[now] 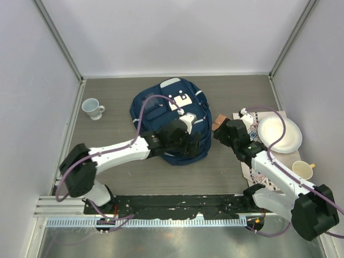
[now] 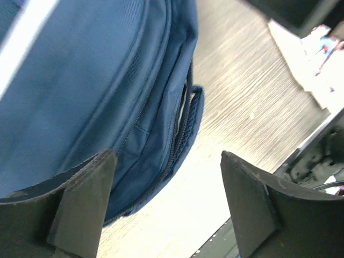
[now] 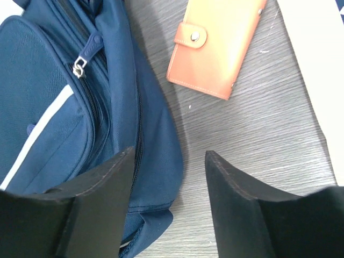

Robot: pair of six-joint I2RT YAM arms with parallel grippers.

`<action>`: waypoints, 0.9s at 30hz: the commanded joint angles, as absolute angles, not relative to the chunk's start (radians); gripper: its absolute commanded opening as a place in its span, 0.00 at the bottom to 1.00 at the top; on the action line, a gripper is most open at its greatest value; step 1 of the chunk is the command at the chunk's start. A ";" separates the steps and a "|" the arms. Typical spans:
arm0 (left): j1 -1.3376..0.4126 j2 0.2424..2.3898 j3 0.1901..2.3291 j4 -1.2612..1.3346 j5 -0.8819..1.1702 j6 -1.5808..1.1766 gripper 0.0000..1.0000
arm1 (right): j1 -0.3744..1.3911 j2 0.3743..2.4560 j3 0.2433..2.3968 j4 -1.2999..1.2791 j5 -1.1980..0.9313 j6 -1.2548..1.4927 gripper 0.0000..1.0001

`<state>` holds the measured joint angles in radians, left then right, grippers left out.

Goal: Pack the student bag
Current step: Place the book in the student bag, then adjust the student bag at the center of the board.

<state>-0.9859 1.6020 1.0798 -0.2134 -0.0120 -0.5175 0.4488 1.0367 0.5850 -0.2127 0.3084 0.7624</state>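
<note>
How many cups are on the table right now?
2. A white cup stands far left, left of the backpack; a cream cup sits by the right edge, on the near side of the plate. More could be hidden.

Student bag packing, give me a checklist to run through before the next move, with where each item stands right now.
1. Left end effector open, nothing between its fingers: ok.
2. Right end effector open, nothing held: ok.
3. Orange wallet lying flat on the table, apart from the student bag, clasp snapped: ok.
4. Wallet inside the bag: not ok, it lies outside.
5. Main compartment open wide enough: cannot tell.
</note>
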 commanded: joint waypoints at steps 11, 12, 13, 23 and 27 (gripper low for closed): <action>-0.916 1.259 0.922 -0.330 -0.445 -0.613 1.00 | 0.382 1.175 0.630 -0.010 -0.035 0.788 0.72; -0.888 1.244 0.904 -0.337 -0.449 -0.627 1.00 | 0.382 1.184 0.626 -0.006 -0.049 0.802 0.73; -0.871 1.217 0.859 -0.333 -0.451 -0.653 0.99 | 0.382 1.202 0.621 0.039 -0.061 0.808 0.73; -0.606 1.085 0.654 -0.279 -0.324 -0.727 1.00 | 0.382 1.313 0.638 0.063 -0.100 0.807 0.77; -0.494 1.086 0.646 -0.250 -0.247 -0.723 1.00 | 0.382 1.327 0.649 0.046 -0.106 0.801 0.77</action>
